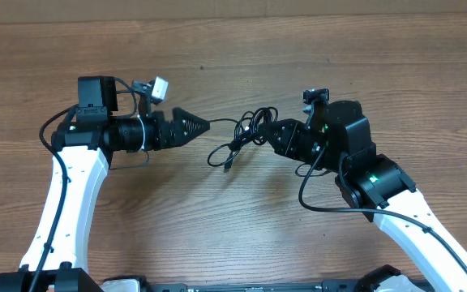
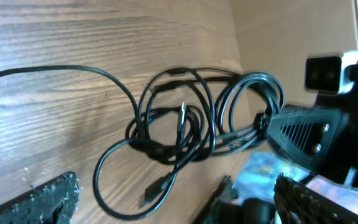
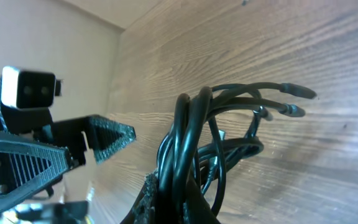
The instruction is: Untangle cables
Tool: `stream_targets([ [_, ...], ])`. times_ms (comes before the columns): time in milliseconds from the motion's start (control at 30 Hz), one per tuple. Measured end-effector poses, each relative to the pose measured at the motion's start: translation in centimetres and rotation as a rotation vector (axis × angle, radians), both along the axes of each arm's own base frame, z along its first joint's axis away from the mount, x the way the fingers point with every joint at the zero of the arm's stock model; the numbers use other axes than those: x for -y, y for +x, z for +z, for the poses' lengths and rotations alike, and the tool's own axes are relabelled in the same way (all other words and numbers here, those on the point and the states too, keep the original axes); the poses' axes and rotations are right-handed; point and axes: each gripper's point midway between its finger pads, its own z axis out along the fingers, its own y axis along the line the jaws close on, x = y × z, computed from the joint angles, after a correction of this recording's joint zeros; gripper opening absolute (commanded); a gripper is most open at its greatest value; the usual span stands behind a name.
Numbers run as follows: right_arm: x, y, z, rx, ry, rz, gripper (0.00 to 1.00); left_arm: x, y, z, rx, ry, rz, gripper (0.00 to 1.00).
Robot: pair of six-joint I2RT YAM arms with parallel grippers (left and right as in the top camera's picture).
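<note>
Wood surface: brown plank grain that fills the overhead view. Both arms reach in from the near edge.
Overhead, cables: thin black cords in one knot above the middle of the surface, well clear of every edge. One plug end trails toward the near edge.
Overhead, left gripper: points at the knot from the left-edge side. Its tip meets a single strand running out of the knot. The spread of the jaws cannot be read from above.
Overhead, right gripper: on the knot's right side, touching it.
Left wrist, own fingers: one at each bottom corner of the view. The jaws are wide with nothing gripped.
Left wrist, cables: loops hang in the air ahead. Several are gathered into the right gripper.
Right wrist, cables: a bundle of loops rises out of its own jaws, which are clamped tight on it. A plug end sticks out over the wood.
Right wrist, left gripper: seen opposite with fingers parted, beside the bundle and apart from it.
Step, judged: the right arm anchors the bundle, and the left is set to take the bundle.
Next move, judged: the left jaws should close on the bundle of loops, then the right gripper should open to let it go.
</note>
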Motion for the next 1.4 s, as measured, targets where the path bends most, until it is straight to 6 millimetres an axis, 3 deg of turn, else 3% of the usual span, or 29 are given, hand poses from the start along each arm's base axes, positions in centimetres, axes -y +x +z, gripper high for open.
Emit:
stream_targets([
  [200,-1.6,-0.4,2.4,0.212,-0.009,0.170,0.04,0.0,-0.6,-0.2,0.139,0.051,-0.100,0.98],
  [367,-2.3,-1.2,3.1,0.321,-0.026,0.280,0.04,0.4,-0.8,0.3,0.284,0.061,-0.190,0.93],
  [833,-3.2,-2.2,4.3,0.442,-0.016,0.395,0.04,2.1,0.4,5.3,0.806,-0.038,-0.371,0.91],
  [967,-3.3,-2.2,4.6,0.456,-0.013,0.401,0.04,3.4,-0.3,6.3,0.863,-0.093,-0.424,0.84],
  [1100,-3.3,-2.3,4.6,0.459,-0.012,0.404,0.04,5.1,-1.4,6.8,0.881,-0.137,-0.481,0.82],
  [1333,-3.5,-2.6,4.9,0.469,0.001,0.425,0.04,6.7,-1.9,6.3,0.874,-0.119,-0.519,0.69],
  [1400,-3.5,-2.6,4.9,0.469,0.002,0.427,0.04,6.6,-1.7,6.1,0.871,-0.104,-0.512,0.60],
])
